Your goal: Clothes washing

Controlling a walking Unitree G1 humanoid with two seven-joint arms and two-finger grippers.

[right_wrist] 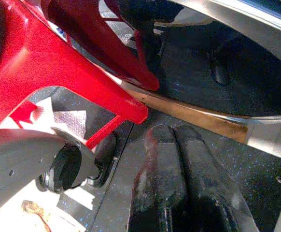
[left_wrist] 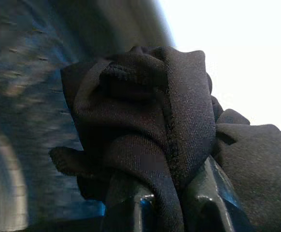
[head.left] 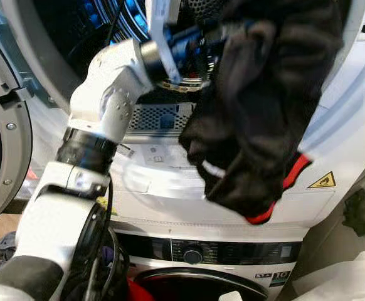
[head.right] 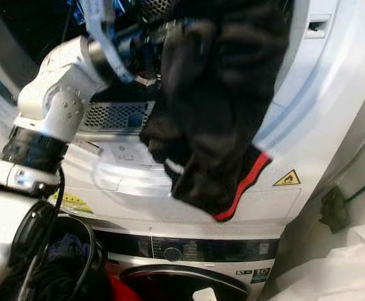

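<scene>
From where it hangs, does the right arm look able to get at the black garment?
Probably not. The right gripper hangs low by a red stool, jaws shut, while the black garment dangles high from the left gripper.

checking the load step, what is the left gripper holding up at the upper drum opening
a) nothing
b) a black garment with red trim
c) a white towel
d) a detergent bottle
b: the left gripper pinches a black garment with red trim that hangs before the upper drum.
</scene>
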